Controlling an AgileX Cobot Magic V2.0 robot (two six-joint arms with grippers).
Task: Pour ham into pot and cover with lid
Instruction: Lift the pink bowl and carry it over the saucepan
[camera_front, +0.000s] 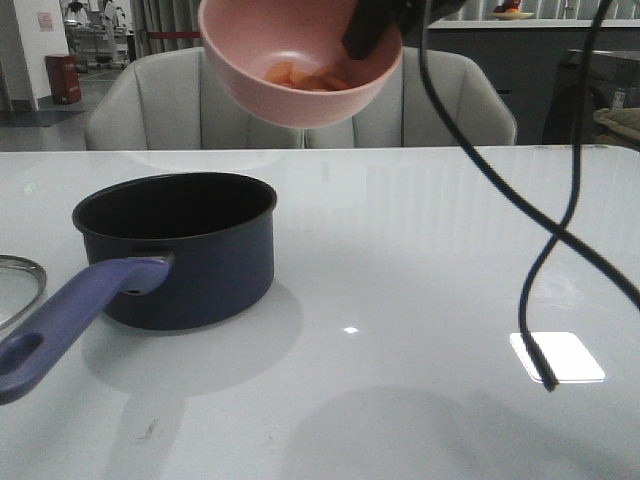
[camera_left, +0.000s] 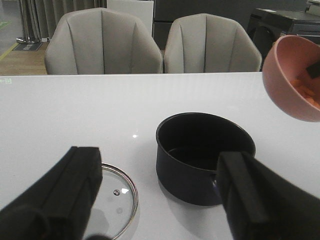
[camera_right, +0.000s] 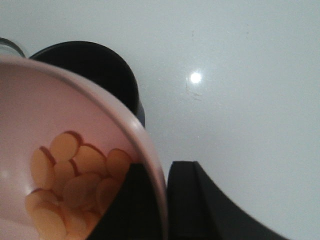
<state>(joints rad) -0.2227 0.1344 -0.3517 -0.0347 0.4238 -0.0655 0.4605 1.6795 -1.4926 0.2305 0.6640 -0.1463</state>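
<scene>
A pink bowl (camera_front: 295, 60) hangs tilted high above the table, to the right of and above the pot (camera_front: 180, 245). My right gripper (camera_right: 161, 197) is shut on the bowl's rim, one finger inside and one outside. Several round orange ham slices (camera_right: 70, 185) lie in the bowl (camera_right: 75, 115). The navy pot (camera_left: 202, 155) stands empty, its purple handle (camera_front: 70, 315) pointing to the near left. The glass lid (camera_left: 117, 197) lies flat on the table left of the pot; its edge (camera_front: 20, 285) shows at the far left. My left gripper (camera_left: 160, 192) hovers open just short of lid and pot.
Two grey chairs (camera_front: 300, 100) stand behind the white table (camera_front: 430, 260). A black cable (camera_front: 540, 250) dangles from the right arm over the table's right side.
</scene>
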